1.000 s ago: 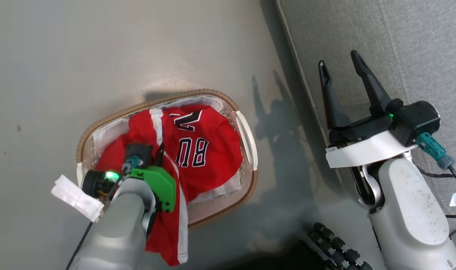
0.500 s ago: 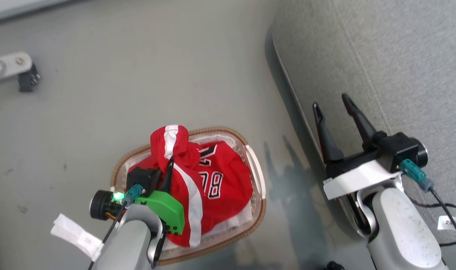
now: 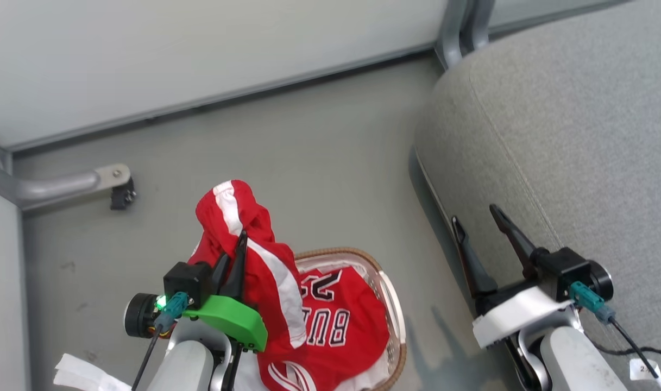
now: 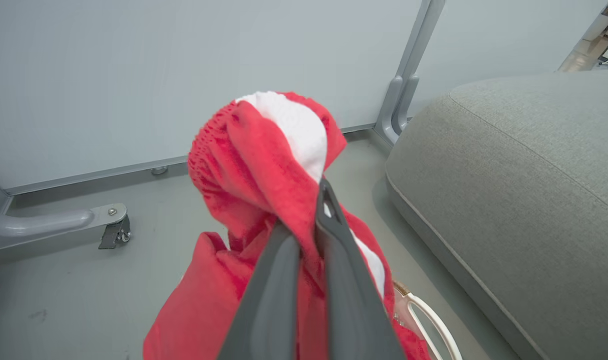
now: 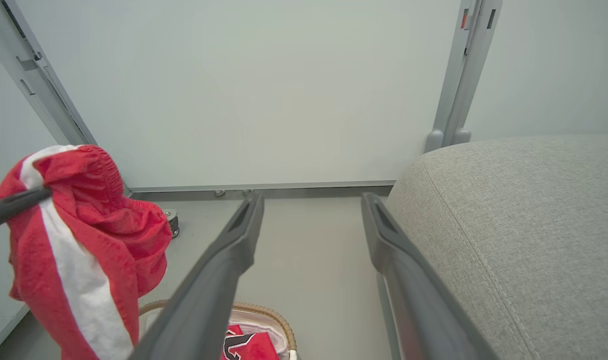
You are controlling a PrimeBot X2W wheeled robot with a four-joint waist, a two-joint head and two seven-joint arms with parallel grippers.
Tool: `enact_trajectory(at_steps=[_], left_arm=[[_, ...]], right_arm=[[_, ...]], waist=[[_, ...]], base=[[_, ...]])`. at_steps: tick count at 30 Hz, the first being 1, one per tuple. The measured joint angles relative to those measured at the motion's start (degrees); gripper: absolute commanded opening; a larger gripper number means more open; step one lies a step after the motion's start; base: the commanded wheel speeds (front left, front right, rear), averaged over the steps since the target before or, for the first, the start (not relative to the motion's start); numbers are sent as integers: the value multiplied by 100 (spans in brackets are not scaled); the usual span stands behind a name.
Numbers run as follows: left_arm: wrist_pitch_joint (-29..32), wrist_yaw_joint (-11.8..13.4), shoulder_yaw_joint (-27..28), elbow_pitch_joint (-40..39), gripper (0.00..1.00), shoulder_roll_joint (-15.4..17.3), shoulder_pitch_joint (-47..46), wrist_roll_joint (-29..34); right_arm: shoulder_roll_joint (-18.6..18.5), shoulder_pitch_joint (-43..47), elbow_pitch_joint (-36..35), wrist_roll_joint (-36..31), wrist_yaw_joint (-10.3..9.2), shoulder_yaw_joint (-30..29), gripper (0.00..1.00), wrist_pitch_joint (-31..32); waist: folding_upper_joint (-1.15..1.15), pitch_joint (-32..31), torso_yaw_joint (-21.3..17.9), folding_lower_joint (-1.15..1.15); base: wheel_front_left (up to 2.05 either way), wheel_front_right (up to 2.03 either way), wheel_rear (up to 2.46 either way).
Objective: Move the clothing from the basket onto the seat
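Clothing (image 3: 270,282) is split in two. The red striped piece (image 3: 230,209) is pinched in the left hand (image 3: 235,244), fingers pressed together on a bunched fold, with the elastic waistband flopped over the fingertips. It is held up above the basket (image 3: 341,252), and the rest hangs down along the left arm toward the basket's left side. Can't tell whether the lower end touches what's inside.

The red jersey (image 3: 341,326), "BU" lettering visible, lies crumpled in the basket on the white lining (image 3: 379,374). The basket sits on the grey floor (image 3: 308,163), near the seat (image 3: 580,136) but apart from it.

The right hand (image 3: 474,213) is spread wide, holding nothing, just beside the seat's front edge with its fingers pointing at the wall panel (image 3: 200,54). Nothing red is on the seat in the part that shows. A grey frame foot (image 3: 110,176) stands on the floor to the left.
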Motion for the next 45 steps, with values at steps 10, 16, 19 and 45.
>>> enact_trajectory(at_steps=[10,16,19,45], left_arm=[[0,22,-116,-881,0,-3,23,-168],[0,78,-311,-1139,0,-5,-87,-220],[0,103,-438,-1230,0,-7,-183,-267],[0,274,-1864,-1607,0,-7,-856,-861]], right_arm=[[-3,365,110,32,0,111,100,0],[-3,478,183,86,0,175,100,-1],[-7,519,289,147,0,419,100,0],[-218,-959,1624,678,1,2442,100,-1]], waist=[[0,-783,248,0],[0,-1034,377,0],[0,-1079,451,0],[0,-827,1447,0]], base=[[0,0,0],[0,0,0],[0,0,0],[0,0,0]])
